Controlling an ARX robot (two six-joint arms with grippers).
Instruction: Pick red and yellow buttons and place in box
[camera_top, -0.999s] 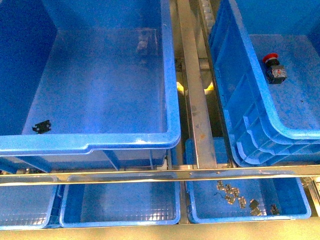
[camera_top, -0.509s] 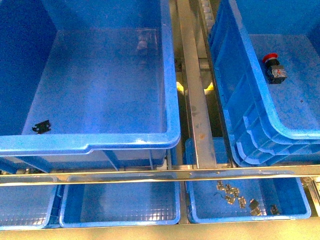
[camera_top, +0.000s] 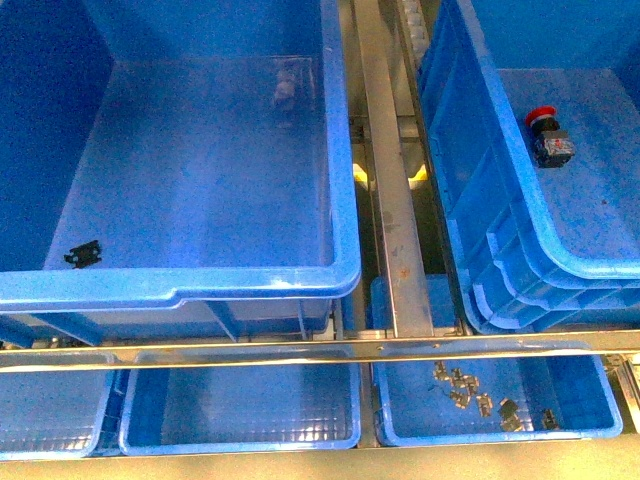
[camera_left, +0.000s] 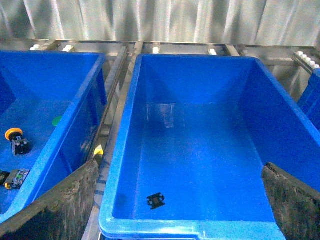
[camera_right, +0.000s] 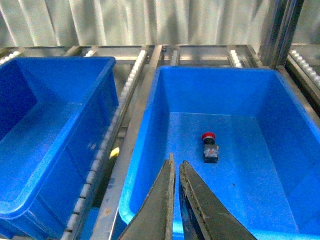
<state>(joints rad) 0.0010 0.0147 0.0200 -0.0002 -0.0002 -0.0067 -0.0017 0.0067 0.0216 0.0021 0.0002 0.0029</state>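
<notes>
Red button is lying on its side on the floor of the top bin in the nested stack on the right, cap toward the far side. It's not in the box yet.

Box is sitting centre-left, with a small black part lying near its front-left corner.

Right gripper is hovering over the near wall of the stack's top bin. Its fingers are pressing almost together, just a slit showing, gripping nothing. Red button is lying just beyond the tips, clear of them.

Left gripper is hanging over the box's near rim, fingers spread wide and holding nothing.

Left wrist view is showing a yellow button in another bin left of the box. A second switch is lying near it at the frame edge, cap colour too blurred to call, possibly yellow.

Metal clips are sitting in the small tray below the stack.
</notes>
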